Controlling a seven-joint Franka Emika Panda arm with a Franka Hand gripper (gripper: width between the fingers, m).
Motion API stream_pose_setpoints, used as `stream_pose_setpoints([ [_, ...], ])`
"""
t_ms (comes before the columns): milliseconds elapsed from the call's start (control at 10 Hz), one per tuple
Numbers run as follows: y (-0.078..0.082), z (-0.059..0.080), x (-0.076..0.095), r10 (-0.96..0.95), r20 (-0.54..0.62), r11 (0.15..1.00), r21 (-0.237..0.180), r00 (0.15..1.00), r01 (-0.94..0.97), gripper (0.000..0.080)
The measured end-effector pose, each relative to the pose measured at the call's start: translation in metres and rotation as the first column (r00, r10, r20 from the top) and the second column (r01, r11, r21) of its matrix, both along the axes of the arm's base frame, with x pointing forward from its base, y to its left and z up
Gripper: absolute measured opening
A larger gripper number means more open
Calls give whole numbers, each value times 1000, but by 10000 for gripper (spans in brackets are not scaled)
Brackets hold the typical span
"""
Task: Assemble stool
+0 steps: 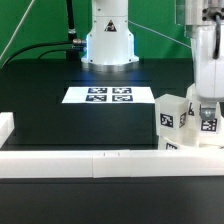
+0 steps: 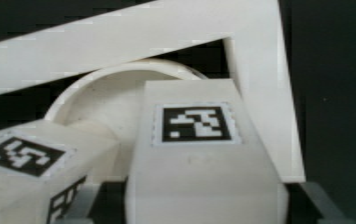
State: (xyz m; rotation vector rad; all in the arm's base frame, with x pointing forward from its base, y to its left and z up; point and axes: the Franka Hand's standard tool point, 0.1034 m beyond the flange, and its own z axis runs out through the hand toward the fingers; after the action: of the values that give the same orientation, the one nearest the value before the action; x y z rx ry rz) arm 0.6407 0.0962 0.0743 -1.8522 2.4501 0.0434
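Black counter [image 1: 40,90], with green backdrop behind the robot base. The marker board [image 1: 110,95] lies flat mid-counter, and white border rails [image 1: 100,160] edge the front. To the exterior view's right of the board, tagged stool legs [image 1: 172,122] cluster by the rail corner — the round seat [image 2: 130,85] beneath them. The gripper [image 1: 208,100] hovers over them — grip hidden.

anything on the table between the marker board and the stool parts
No: in the exterior view only bare black table lies between the marker board and the stool legs.

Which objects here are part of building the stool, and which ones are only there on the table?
Part of the job: legs, round seat, pincer.
Only there: marker board, border rails, table.
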Motion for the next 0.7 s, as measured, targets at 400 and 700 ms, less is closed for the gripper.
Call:
stream_pose_setpoints([
  [400, 12, 18, -1, 337, 4, 941, 12, 942, -337, 518],
  [700, 24, 36, -7, 691, 64, 722, -13, 720, -691, 638],
])
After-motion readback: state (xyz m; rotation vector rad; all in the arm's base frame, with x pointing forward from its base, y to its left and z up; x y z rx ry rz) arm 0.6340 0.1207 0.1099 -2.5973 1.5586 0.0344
